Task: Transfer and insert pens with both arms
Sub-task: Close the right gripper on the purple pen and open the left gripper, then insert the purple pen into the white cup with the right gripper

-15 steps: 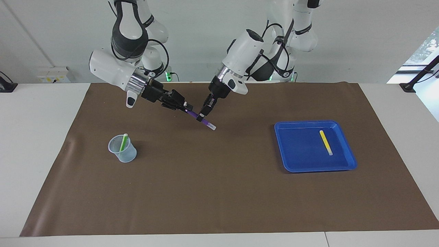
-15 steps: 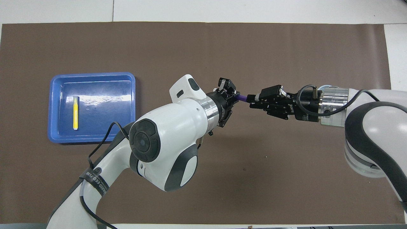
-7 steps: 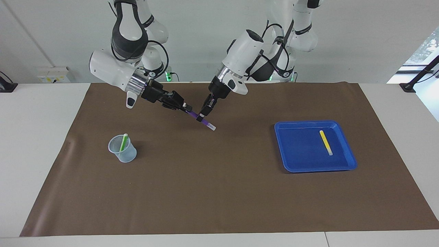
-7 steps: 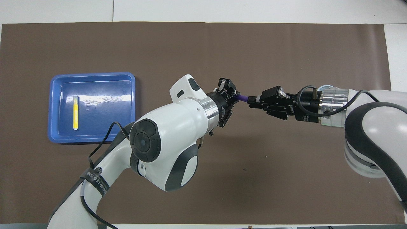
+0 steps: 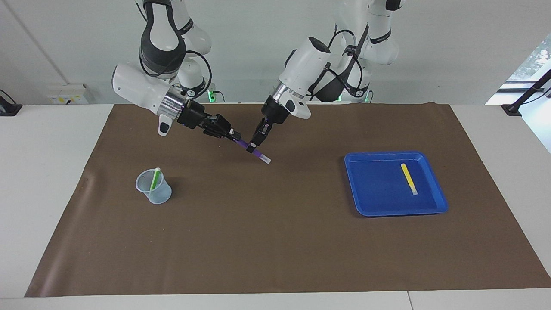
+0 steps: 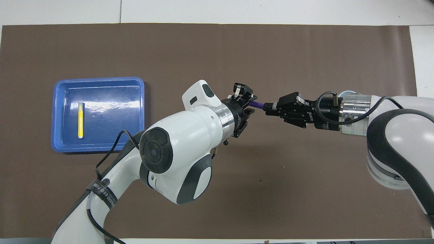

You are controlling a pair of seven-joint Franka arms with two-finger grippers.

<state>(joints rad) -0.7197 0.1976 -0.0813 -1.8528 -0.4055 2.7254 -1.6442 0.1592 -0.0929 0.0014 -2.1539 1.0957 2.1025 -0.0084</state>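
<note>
1. The step in hand looked like the mid-air handover of the purple pen (image 5: pixel 254 150), which hung slanted over the brown mat (image 5: pixel 275 241), above its middle stretch toward the robots' edge, the pale cap end pointing down and away from the right arm.
2. The right gripper (image 5: pixel 234 137) was pinched onto the pen's upper end, its fingertips pressed together around the barrel.
3. The left gripper (image 5: pixel 251 147) stood at the pen's middle; its fingers were parting from the barrel.
4. The green pen (image 5: pixel 154 179) already stood in the clear cup (image 5: pixel 153 187) toward the right arm's end of the mat, and the yellow pen (image 5: pixel 409 178) lay flat in the blue tray (image 5: pixel 437 202) toward the left arm's end.
5. By this reading, one pen was done, one was in transfer, one was untouched.
6. The next move called for the left gripper to come fully clear before the right arm carried the pen over the cup, tipped it upright and lowered it in beside the green one.
</note>
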